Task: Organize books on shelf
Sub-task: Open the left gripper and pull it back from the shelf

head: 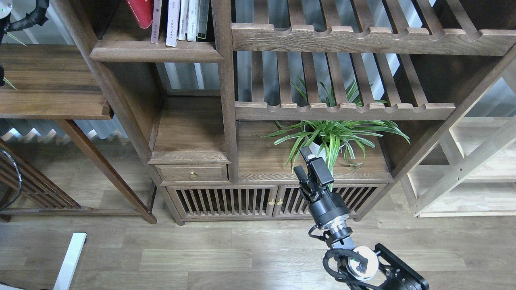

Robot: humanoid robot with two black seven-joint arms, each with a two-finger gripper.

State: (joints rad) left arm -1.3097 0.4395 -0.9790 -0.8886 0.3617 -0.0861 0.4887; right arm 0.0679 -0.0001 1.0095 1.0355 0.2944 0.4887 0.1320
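The dark-brown plank shelf (155,52) with its thick rounded lip is at the top left. A red book (141,12) leans in it, its lower corner just left of several upright books, and its top is cut off by the frame edge. A pale lavender-white book (173,22) stands among the upright ones. Part of my left arm (24,18) shows at the top left corner; its gripper is out of view. My right gripper (302,161) is open and empty, low in front of the cabinet.
A potted spider plant (330,135) stands on the cabinet top just behind my right gripper. Slatted racks with scalloped rails (342,110) are on the right, a pale light-wood unit (475,169) at far right, and a small drawer (192,174) under the low niche.
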